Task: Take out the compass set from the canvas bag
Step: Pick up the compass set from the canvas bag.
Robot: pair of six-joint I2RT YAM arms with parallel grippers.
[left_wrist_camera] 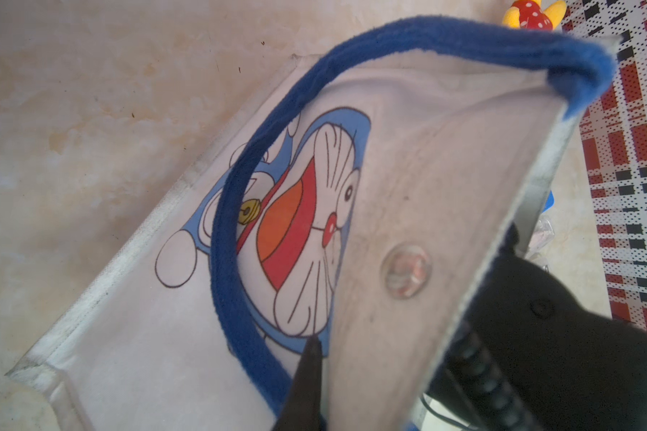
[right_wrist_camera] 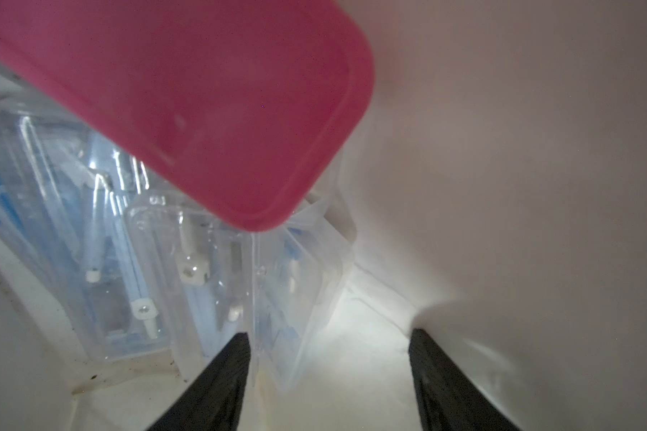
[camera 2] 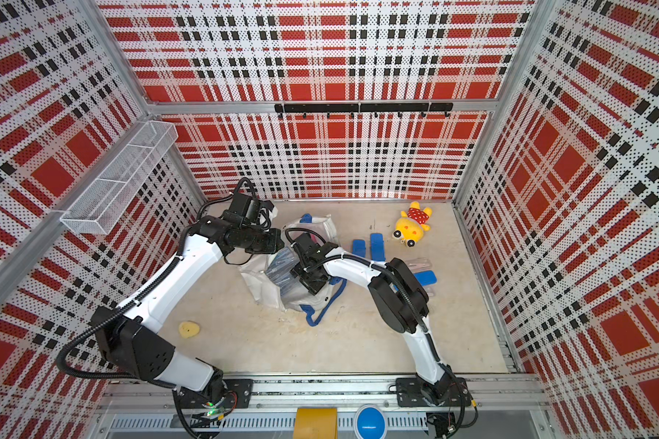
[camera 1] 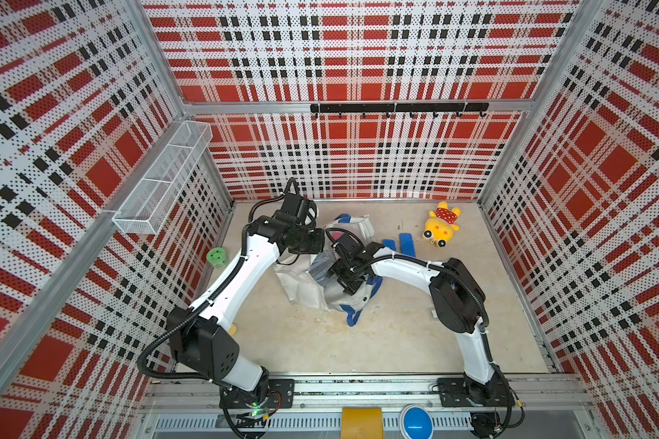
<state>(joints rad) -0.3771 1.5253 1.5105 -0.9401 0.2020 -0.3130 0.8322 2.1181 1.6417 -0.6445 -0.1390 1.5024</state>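
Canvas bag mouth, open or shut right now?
Open: left fingers pinch the canvas bag rim up, and the right gripper is inside, its view showing clear cases and a pink case.

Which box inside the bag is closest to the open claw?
The small clear box standing on edge right beside a finger of the right claw. The pink box and the bigger clear box sit farther back.

White-shelled arms [camera 1: 244, 273], black joints [camera 1: 206, 349] (ribbed black cables [camera 1: 141, 359] alongside)

I count: one canvas bag [camera 1: 301, 289], one pink case [right_wrist_camera: 202, 93] inside, one plush toy [camera 1: 440, 224], one green roll [camera 1: 217, 256], three blue pieces [camera 2: 376, 245].
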